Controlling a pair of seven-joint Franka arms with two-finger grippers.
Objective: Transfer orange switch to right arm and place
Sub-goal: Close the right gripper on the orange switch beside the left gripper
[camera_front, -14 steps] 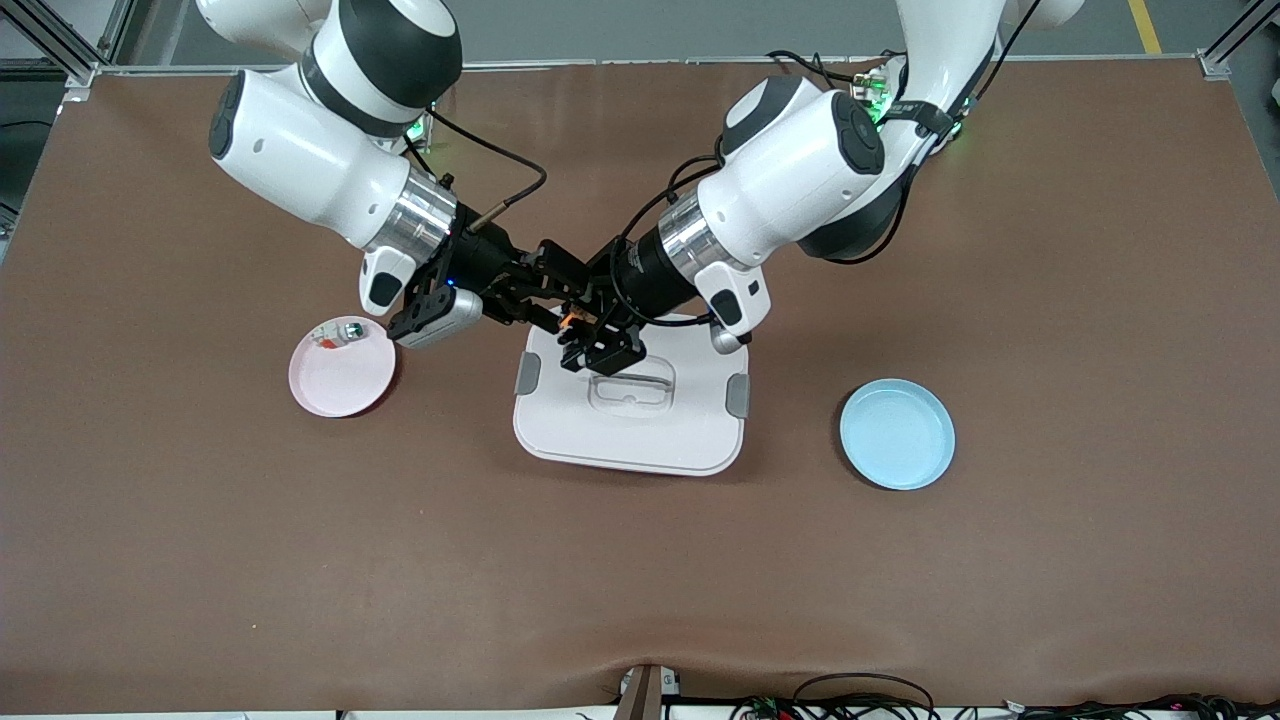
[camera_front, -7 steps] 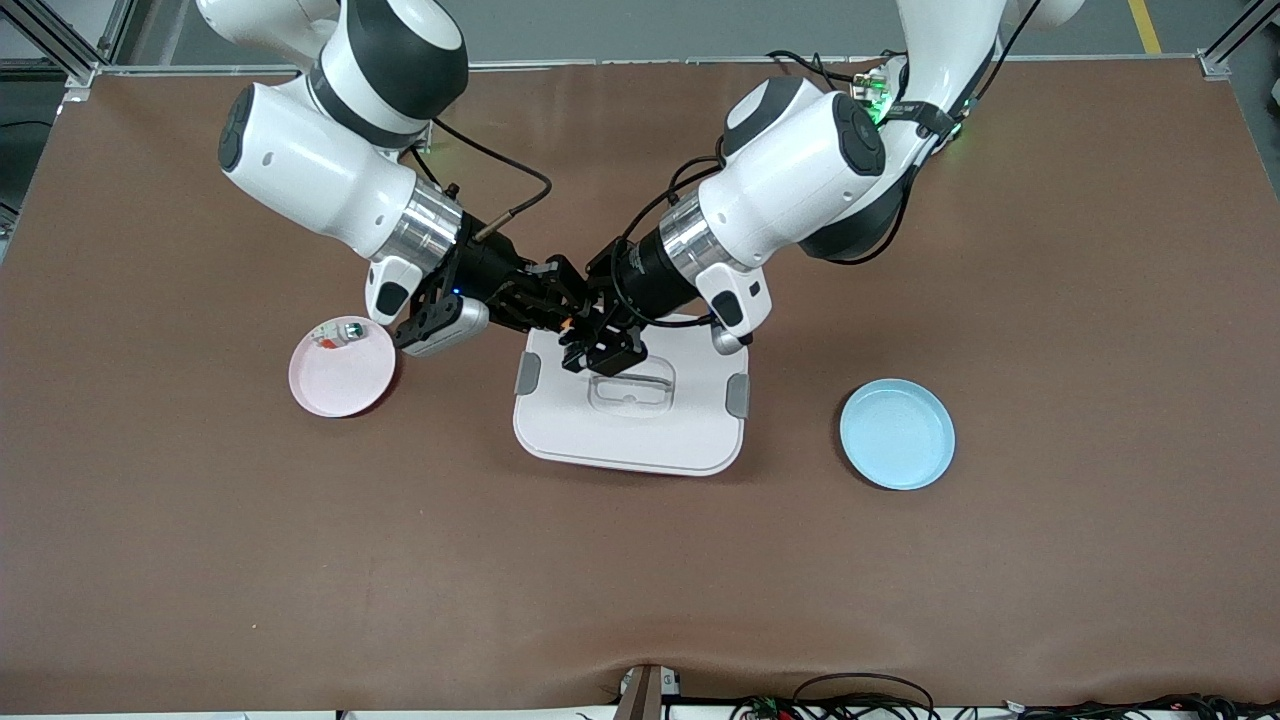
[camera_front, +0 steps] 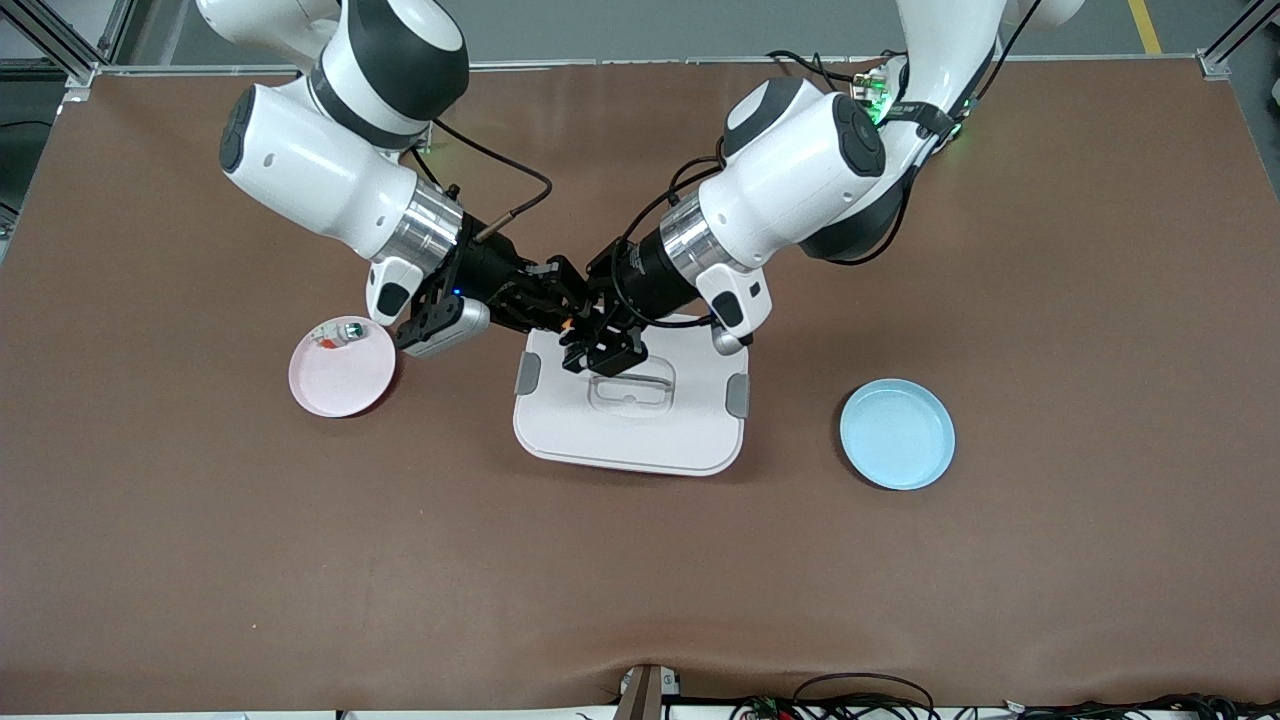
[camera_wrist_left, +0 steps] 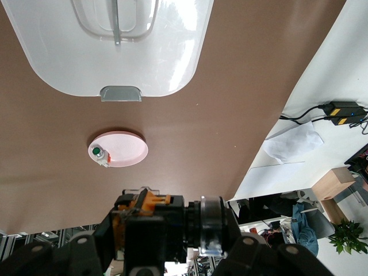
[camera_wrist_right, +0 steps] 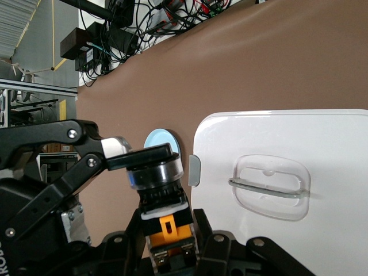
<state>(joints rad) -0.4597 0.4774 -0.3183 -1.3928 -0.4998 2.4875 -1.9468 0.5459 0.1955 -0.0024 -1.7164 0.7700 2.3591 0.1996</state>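
Compared with the earlier front view, the right gripper [camera_front: 545, 300] has been brought closer and closed on the orange switch [camera_front: 567, 324], which is also clamped by the left gripper [camera_front: 590, 340] above the white lid [camera_front: 640, 430]. The handover is judged half done: release by the left arm and placing remain. Both wrists are tilted down toward each other over the lid's edge nearest the bases.

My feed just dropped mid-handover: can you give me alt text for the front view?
Both grippers meet above the white lidded box: the left gripper and right gripper are both shut on the orange switch. A pink plate holding small parts sits toward the right arm's end, a blue plate toward the left arm's.
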